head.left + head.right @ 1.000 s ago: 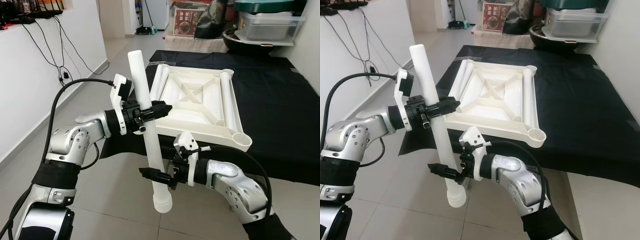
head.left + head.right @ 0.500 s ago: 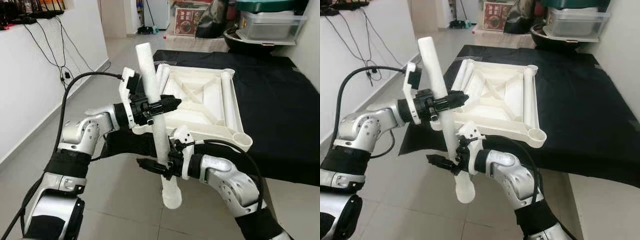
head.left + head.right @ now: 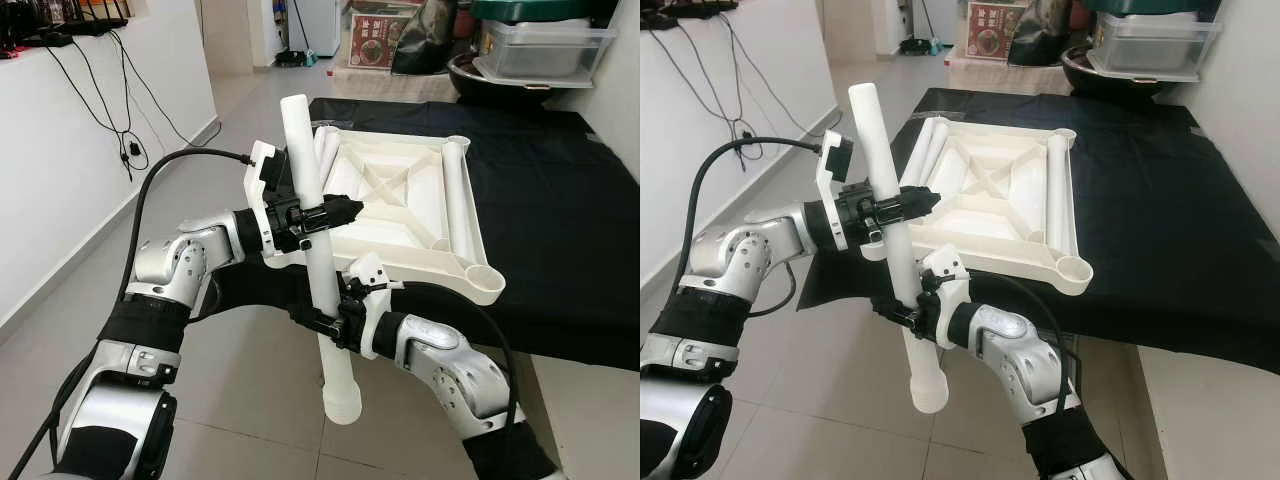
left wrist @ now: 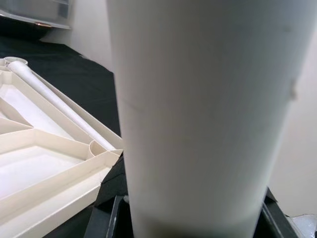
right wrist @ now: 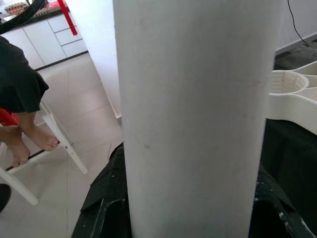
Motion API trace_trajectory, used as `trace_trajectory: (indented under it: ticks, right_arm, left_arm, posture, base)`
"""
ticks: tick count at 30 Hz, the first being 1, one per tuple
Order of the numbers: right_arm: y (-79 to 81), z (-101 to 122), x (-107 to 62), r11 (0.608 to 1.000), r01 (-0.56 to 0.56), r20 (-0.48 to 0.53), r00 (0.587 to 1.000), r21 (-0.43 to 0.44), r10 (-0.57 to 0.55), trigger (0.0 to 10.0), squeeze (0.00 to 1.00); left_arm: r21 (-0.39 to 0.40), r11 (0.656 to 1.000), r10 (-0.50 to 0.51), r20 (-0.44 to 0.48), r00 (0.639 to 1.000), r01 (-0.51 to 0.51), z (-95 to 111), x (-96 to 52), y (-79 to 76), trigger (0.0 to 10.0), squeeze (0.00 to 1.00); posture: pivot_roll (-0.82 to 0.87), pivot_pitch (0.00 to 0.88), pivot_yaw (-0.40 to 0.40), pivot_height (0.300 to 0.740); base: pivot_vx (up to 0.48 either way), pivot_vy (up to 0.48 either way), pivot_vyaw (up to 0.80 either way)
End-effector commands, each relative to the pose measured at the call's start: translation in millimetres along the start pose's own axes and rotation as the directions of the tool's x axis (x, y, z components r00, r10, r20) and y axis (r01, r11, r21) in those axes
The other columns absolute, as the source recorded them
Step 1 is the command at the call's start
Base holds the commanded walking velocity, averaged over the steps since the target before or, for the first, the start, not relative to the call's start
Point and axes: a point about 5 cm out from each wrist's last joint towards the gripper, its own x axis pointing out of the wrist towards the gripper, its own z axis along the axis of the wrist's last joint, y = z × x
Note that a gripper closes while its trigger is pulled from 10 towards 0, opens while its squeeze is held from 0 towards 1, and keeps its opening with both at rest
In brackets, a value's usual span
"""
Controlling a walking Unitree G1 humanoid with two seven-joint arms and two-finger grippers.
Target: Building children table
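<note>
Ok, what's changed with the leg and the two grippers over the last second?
Both arms carried the white table leg a little to the right, and the right gripper slid up it, closer to the left gripper. The leg is as upright as before, not yet in a socket. The left gripper stayed clamped on it, and the right one, open around it before, has closed; the tabletop and the legs lying in it haven't moved.

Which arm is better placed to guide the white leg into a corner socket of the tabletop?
Probably the right. The left gripper clamps the white leg higher up, beside the tabletop; the right gripper holds it lower.
</note>
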Motion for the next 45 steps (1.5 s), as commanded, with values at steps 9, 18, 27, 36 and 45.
trace_trajectory:
  ticks: [9, 18, 27, 36, 45]
  right_arm:
    - [15.3, 0, 9.9, 0.998, -0.064, 0.032, 0.997, 0.012, 0.063, 0.0, 0.00]
    - [5.6, 3, 6.1, 1.000, -0.005, 0.060, 0.998, 0.028, 0.004, 0.0, 0.00]
    - [-25.3, 4, -6.8, 0.985, 0.167, 0.067, 0.983, 0.037, -0.169, 0.0, 0.00]
    - [-74.7, 27, -21.9, 0.871, 0.489, 0.128, 0.862, 0.043, -0.490, 0.0, 0.00]
    - [-104.5, 62, -32.5, 0.718, 0.682, 0.240, 0.680, 0.141, -0.693, 0.0, 0.00]
  left_arm:
    - [0.128, 0.992, -0.012, 0.081, 0.997, 0.002, 12, 8.4, -4.6, 10.0, 1.00]
    - [0.125, 0.987, 0.075, 0.185, 0.980, -0.099, 31, -10.6, 1.7, 10.0, 1.00]
    - [0.126, 0.986, 0.058, 0.331, 0.942, -0.105, 65, -45.5, -11.6, 10.0, 0.00]
    - [0.140, 0.989, -0.007, 0.404, 0.915, -0.054, 62, -67.5, -38.6, 10.0, 0.00]
    - [-0.001, 0.999, 0.035, 0.396, 0.918, -0.038, 36, -69.4, -44.9, 10.0, 0.00]
  posture:
    - [-0.04, 0.000, 0.028, 0.740]
    - [-0.04, 0.000, 0.027, 0.740]
    - [-0.01, 0.000, 0.004, 0.740]
    - [0.01, 0.000, -0.022, 0.740]
    - [0.00, 0.000, -0.004, 0.740]
  base:
    - [0.000, 0.000, 0.00]
    - [0.000, 0.000, 0.00]
    - [0.000, 0.000, 0.00]
    - [0.000, 0.000, 0.00]
    - [0.000, 0.000, 0.00]
